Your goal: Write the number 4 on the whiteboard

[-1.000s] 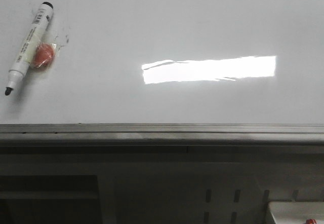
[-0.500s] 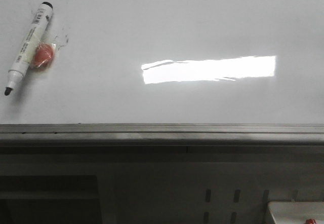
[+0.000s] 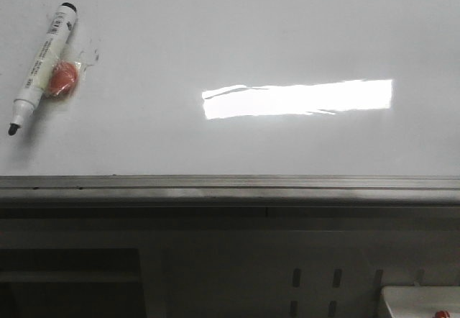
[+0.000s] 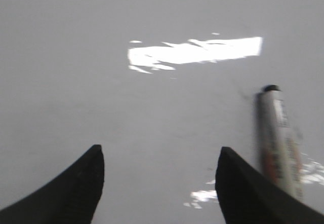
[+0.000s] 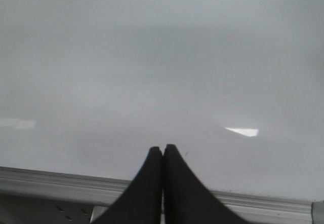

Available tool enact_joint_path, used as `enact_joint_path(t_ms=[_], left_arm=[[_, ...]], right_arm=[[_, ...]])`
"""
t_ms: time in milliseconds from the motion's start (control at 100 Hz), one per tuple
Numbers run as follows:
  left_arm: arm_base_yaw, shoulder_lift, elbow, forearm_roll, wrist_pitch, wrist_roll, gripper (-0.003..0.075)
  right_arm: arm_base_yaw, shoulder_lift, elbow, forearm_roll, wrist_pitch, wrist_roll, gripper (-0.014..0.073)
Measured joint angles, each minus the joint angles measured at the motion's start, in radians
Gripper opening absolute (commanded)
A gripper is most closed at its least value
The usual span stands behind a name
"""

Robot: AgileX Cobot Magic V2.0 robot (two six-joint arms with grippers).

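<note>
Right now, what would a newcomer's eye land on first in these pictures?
The bright rectangular glare across the middle of the whiteboard, which bears no number. Next, the marker lying uncapped at the board's upper left, an orange object beside it. The left gripper gapes open near the marker; the right gripper is shut.

No text, number or sign can be read in any view. Dark printed markings are carried along the white barrel of the marker [image 3: 40, 65] lying on the whiteboard [image 3: 287, 30], but they are too small to be made out in the front view. In the left wrist view, the same printing on the marker [image 4: 277, 138] is blurred beyond reading. No written figure is shown on the whiteboard; only faint smudges are seen beside the marker.
</note>
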Motion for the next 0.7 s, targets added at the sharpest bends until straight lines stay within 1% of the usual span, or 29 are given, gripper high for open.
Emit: enact_joint_path(t_ms=[110, 180, 250, 320, 520, 570, 610, 640, 650, 660, 700], left_arm=[[-0.170, 0.100, -0.002, -0.007, -0.051, 0.000, 0.0440], [-0.251, 0.171, -0.014, -0.025, -0.063, -0.002, 0.0440], [-0.305, 0.242, -0.029, -0.042, -0.075, -0.002, 0.0440], [-0.332, 0.311, -0.043, -0.051, -0.101, -0.002, 0.0440], [-0.339, 0.453, -0.099, -0.109, -0.121, -0.002, 0.0434], [-0.339, 0.474, -0.104, -0.115, -0.122, -0.002, 0.0401], [-0.339, 0.489, -0.108, -0.134, -0.122, -0.002, 0.0349], [-0.339, 0.496, -0.108, -0.148, -0.120, -0.002, 0.0305], [-0.339, 0.499, -0.108, -0.156, -0.120, -0.002, 0.0267], [-0.339, 0.501, -0.110, -0.158, -0.120, -0.002, 0.0267], [-0.339, 0.506, -0.112, -0.177, -0.116, -0.002, 0.0179]], right_arm=[[0.000, 0.000, 0.000, 0.000, 0.000, 0.000, -0.0055], [0.000, 0.000, 0.000, 0.000, -0.002, 0.000, -0.0055], [0.000, 0.000, 0.000, 0.002, -0.002, 0.000, -0.0055], [0.000, 0.000, 0.000, 0.002, -0.004, 0.000, -0.0055], [0.000, 0.000, 0.000, 0.002, -0.004, 0.000, -0.0055], [0.000, 0.000, 0.000, 0.002, -0.004, 0.000, -0.0055], [0.000, 0.000, 0.000, 0.002, -0.004, 0.000, -0.0055], [0.000, 0.000, 0.000, 0.002, -0.004, 0.000, -0.0055], [0.000, 0.000, 0.000, 0.002, -0.004, 0.000, -0.0055], [0.000, 0.000, 0.000, 0.002, -0.004, 0.000, -0.0055], [0.000, 0.000, 0.000, 0.002, -0.004, 0.000, -0.0055]])
